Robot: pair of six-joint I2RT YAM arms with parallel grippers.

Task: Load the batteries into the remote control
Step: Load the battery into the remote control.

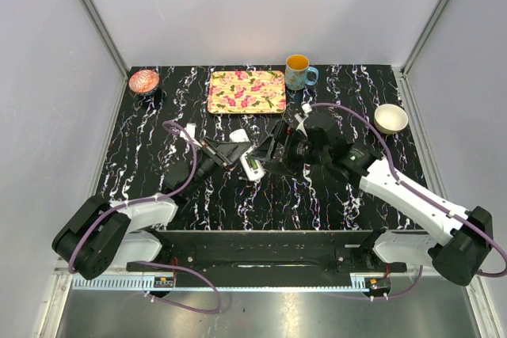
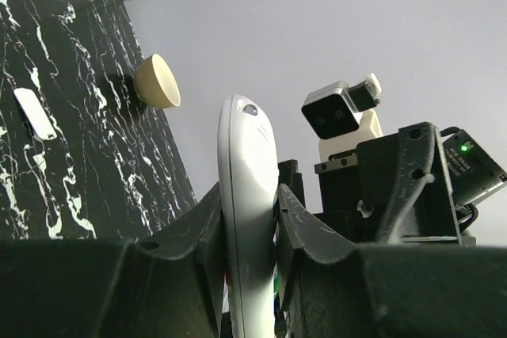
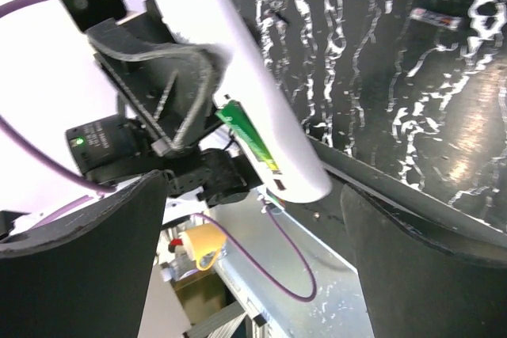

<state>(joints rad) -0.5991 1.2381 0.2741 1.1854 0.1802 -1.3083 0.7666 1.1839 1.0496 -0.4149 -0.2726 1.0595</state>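
Left claw [image 1: 235, 153]: closed tight on the remote control, with one finger [image 2: 198, 227] pressed against each long side.
Remote control [image 1: 252, 166]: white and slim, held on edge above the middle of the table [image 1: 317, 199]. Its far end sticks out past my left fingers toward my right arm.
Right claw [image 3: 253, 195]: spread wide and gripping nothing. The remote's end sits in the gap between its fingers [image 3: 87, 259] without touching either one.
Green battery [image 3: 240, 131]: lying lengthwise in the opening on the remote's back, close to the end nearest my right claw.
Reddish battery [image 3: 436, 16]: a tiny slim piece lying flat on the table, well apart from the remote; it is too blurred for me to be sure of it.
Cover piece [image 2: 33, 112]: small, white and rectangular, lying flat on the table apart from the remote.
Cream bowl [image 1: 390, 118]: near the table's right edge, beyond my right arm.
Mug [image 1: 298, 73]: blue with an orange inside, at the back edge just right of the tray.
Tray [image 1: 246, 91]: flowered in pink and yellow, at the back centre.
Pink dish [image 1: 143, 81]: in the back left corner.
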